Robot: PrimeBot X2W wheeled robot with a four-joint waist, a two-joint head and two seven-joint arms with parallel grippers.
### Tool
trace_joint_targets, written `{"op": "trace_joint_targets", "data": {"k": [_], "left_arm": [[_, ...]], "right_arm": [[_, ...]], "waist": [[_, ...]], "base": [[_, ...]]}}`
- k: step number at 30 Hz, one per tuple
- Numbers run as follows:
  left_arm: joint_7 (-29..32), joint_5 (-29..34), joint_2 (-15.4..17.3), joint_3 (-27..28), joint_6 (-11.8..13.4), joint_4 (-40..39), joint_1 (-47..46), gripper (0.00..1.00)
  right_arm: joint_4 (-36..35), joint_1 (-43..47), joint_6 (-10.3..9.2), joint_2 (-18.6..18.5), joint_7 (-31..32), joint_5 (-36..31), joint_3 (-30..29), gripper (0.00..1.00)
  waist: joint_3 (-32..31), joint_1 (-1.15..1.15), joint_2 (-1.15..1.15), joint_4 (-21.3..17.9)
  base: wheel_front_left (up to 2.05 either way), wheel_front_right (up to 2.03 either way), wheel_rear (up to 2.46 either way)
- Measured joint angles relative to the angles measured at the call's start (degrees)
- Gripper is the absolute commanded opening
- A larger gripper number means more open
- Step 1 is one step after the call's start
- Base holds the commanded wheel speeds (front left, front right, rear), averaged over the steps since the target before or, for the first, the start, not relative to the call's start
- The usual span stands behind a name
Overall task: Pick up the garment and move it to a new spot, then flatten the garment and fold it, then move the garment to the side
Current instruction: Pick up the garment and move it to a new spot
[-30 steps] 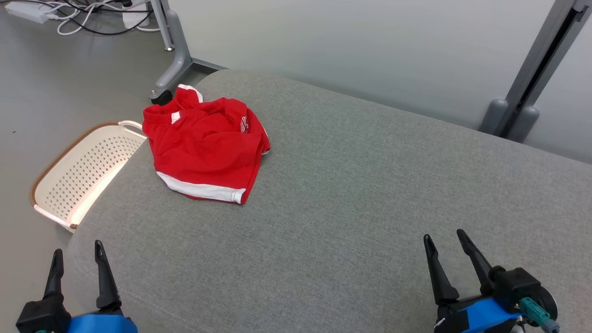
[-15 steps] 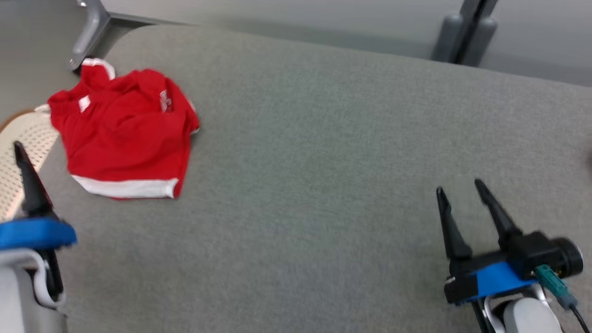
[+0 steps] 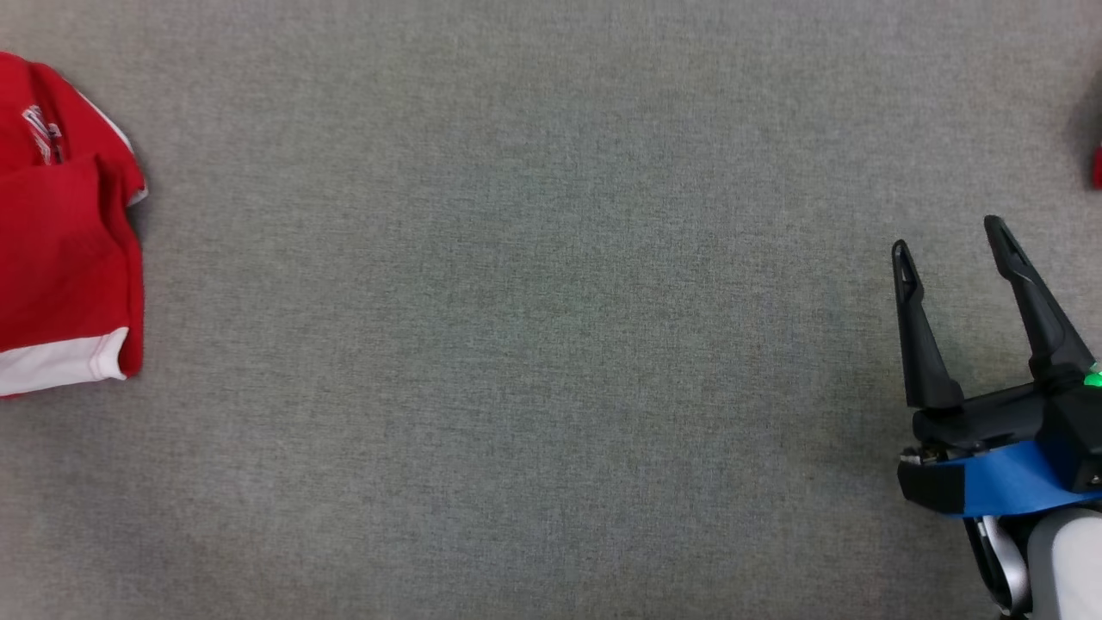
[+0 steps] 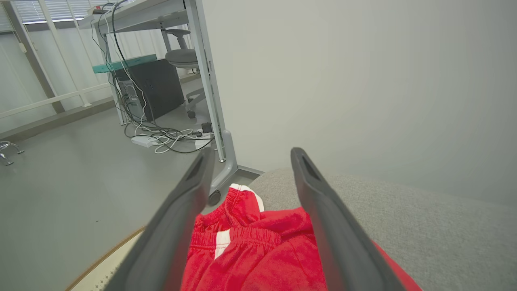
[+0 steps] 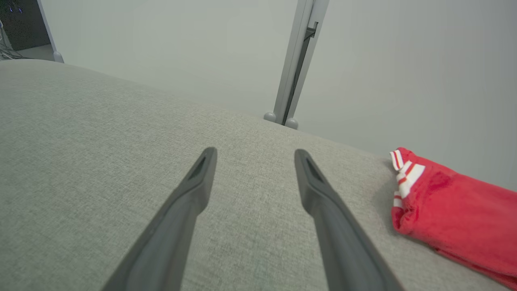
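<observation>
The garment is a crumpled pair of red shorts with white trim, lying on the grey cushion at the head view's left edge. The left wrist view has the garment just beyond my left gripper, showing between its two open fingers; whether they touch the cloth I cannot tell. My right gripper stands open over bare cushion at the lower right, far from the garment. In the right wrist view, the right gripper has nothing between its fingers.
A second red cloth with striped trim lies on the cushion to the right of my right gripper, a sliver of it at the head view's right edge. A white basket, a desk leg and floor cables lie beyond the cushion's left end.
The head camera has tilted down and swung, so the whole picture shifted and the garment slid to the left edge. The left gripper moved toward the garment and left the head view. Both grippers stayed open.
</observation>
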Motion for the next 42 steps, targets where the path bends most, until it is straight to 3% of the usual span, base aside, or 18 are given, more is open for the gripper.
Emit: {"op": "trace_joint_targets", "data": {"k": [6,13,20,21,22,24,31,36,42], "left_arm": [[0.73,-0.36,2.49,-2.76,-0.65,12.52,-6.82,1.0],[5.7,-0.8,2.44,-6.61,-0.73,25.71,-11.43,1.0],[10.43,-3.74,1.88,-9.17,-0.79,31.82,-14.94,1.0],[11.13,-4.49,1.76,-9.62,-0.79,32.08,-15.24,0.84],[11.45,-5.05,1.86,-10.26,-0.79,32.22,-15.39,0.31],[11.93,-5.99,1.97,-11.37,-0.79,32.36,-15.41,0.0],[8.96,-9.79,3.5,-16.1,-0.79,31.16,-13.8,0.0],[2.42,-10.8,6.59,-20.27,-1.02,27.37,-14.24,0.0],[0.22,-10.92,9.31,-24.85,-1.03,20.33,-16.53,0.0]], "right_arm": [[-6.3,0.56,0.0,-0.85,2.52,-1.01,-0.4,1.0],[-10.24,1.69,0.0,-1.31,4.38,-1.57,-1.49,1.0],[-11.14,1.85,0.0,-2.13,5.09,-1.57,-1.35,1.0],[-11.09,1.81,0.0,-2.18,5.27,-1.57,-1.15,1.0],[-11.06,1.77,0.0,-2.2,5.27,-1.57,-0.92,1.0],[-10.82,1.6,0.0,-2.19,5.26,-1.57,-0.46,1.0],[-8.37,1.46,0.0,-1.26,3.96,-0.93,0.09,1.0],[-5.25,0.78,0.0,-0.27,1.82,-0.08,1.04,1.0],[-0.55,0.44,0.0,1.41,-0.88,1.18,2.42,1.0]], "waist": [[4.23,0.0,0.0,-1.03],[6.63,-0.01,0.0,-0.81],[7.0,-0.03,-0.01,-0.34],[6.96,-0.02,-0.01,-0.29],[6.89,-0.02,-0.01,-0.26],[6.67,-0.03,-0.02,-0.3],[4.55,-0.01,-0.01,-1.22],[1.73,-0.02,-0.01,-2.24],[-2.11,-0.01,-0.01,-4.25]], "base": [[0.0,0.0,0.0],[0.0,0.0,0.0],[0.0,0.0,0.0],[0.0,0.0,0.0],[0.0,0.0,0.0],[0.0,0.0,0.0],[0.0,0.0,0.0],[0.0,0.0,0.0],[0.0,0.0,0.0]]}}
